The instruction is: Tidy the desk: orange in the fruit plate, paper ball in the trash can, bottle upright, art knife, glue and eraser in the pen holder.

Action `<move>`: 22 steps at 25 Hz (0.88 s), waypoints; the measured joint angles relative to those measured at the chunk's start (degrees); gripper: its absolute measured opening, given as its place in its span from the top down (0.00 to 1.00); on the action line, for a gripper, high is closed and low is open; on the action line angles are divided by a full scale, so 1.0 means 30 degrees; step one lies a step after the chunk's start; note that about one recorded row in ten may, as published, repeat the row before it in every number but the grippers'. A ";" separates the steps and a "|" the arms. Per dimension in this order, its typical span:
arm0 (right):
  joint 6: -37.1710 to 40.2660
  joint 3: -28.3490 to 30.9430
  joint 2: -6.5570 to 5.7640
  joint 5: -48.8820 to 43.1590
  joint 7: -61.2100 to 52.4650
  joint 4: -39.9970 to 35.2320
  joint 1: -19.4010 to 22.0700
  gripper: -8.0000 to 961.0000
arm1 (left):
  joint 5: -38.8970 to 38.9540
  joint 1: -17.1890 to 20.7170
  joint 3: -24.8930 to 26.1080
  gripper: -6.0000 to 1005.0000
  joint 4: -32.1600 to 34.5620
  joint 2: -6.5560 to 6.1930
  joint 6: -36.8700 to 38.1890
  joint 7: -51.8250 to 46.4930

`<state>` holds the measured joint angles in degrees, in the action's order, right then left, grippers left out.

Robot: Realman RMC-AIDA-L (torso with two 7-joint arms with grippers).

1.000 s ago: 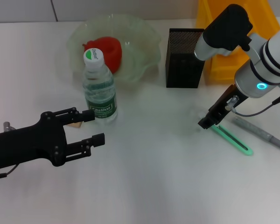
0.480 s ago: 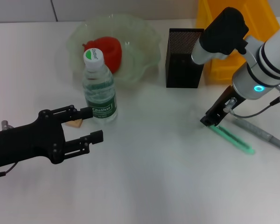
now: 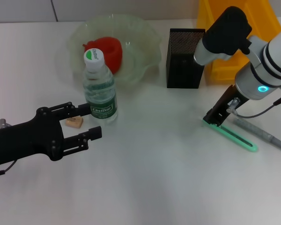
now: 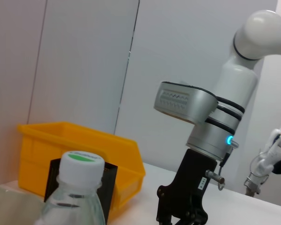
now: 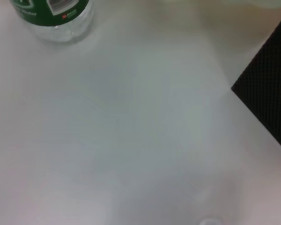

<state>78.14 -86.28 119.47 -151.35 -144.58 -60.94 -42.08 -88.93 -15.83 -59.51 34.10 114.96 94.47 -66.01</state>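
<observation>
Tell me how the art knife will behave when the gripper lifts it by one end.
The art knife looks slim, rigid and probably light. The right gripper sits at its end, so it may droop or pivot. Lying flat on the smooth desk, it could slide.

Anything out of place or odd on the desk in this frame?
Nothing spilled or damaged. Still loose on the desk: the eraser beside the upright bottle, and the art knife and glue lying flat near the right gripper.

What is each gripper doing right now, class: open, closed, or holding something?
Left gripper: open, holding nothing, beside the bottle.
Right gripper: down at the left end of the art knife; cannot be told.
</observation>
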 joint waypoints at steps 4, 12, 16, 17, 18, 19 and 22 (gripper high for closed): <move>0.0026 0.0073 -0.0012 0.0014 0.0036 -0.0758 0.0439 0.89 | -0.0062 0.0041 0.0447 0.34 -0.0029 0.0094 0.0059 0.0000; 0.0608 0.0197 -0.0066 0.0738 0.0508 -0.2372 0.1228 0.90 | -0.0080 0.0134 0.0445 0.34 -0.0146 0.0087 0.0083 0.0001; 0.0703 0.0198 -0.0050 0.0760 0.0508 -0.3247 0.1696 0.90 | -0.0086 0.0167 0.0443 0.34 -0.0166 0.0107 0.0089 0.0001; 0.0723 0.0198 -0.0048 0.0762 0.0506 -0.3409 0.1782 0.90 | -0.0093 0.0204 0.0442 0.34 -0.0193 0.0132 0.0108 0.0001; 0.0733 0.0197 -0.0045 0.0767 0.0497 -0.3603 0.1901 0.90 | -0.0094 0.0207 0.0442 0.34 -0.0196 0.0133 0.0114 0.0000; 0.0735 0.0199 -0.0044 0.0774 0.0479 -0.3778 0.2006 0.90 | -0.0094 0.0212 0.0442 0.34 -0.0202 0.0134 0.0122 0.0001; 0.0777 0.0362 -0.0040 0.1023 0.0436 -0.4853 0.2592 0.90 | -0.0096 0.0231 0.0440 0.34 -0.0205 0.0155 0.0164 0.0000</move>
<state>80.47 -85.20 119.35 -148.28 -143.27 -75.50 -34.30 -89.22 -15.14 -58.19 33.48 115.43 94.96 -66.01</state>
